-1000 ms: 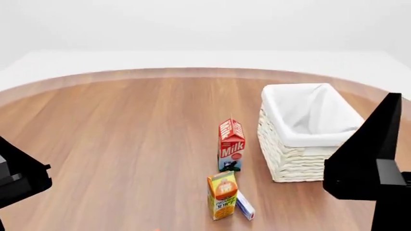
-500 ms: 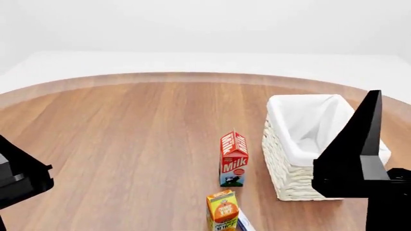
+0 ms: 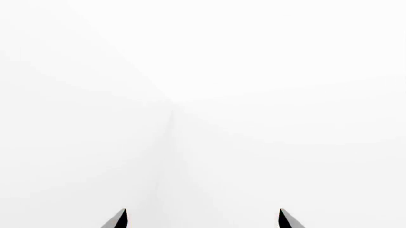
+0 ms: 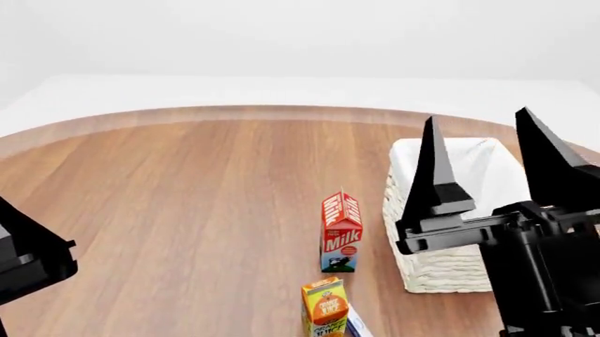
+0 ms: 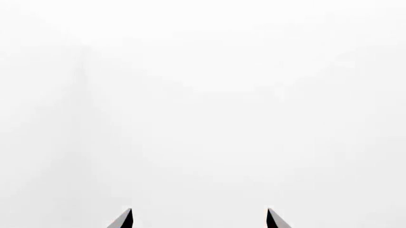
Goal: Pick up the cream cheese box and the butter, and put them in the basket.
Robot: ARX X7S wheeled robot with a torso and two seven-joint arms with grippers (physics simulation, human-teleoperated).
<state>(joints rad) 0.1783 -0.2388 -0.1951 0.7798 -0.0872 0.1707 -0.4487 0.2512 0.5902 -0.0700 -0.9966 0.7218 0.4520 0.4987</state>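
Progress: nothing packed yet. Basket (image 4: 412, 210) at right-centre looks empty. Cream cheese box (image 4: 357, 324) sits at bottom edge beside orange juice carton (image 4: 324, 307); butter not visible. Right gripper (image 4: 487, 158) spread wide, empty; left gripper (image 3: 201, 219) likewise.

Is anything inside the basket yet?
Only white liner shows inside the basket. The open right claw covers part of the interior and its floor is hidden, so I cannot rule anything out.
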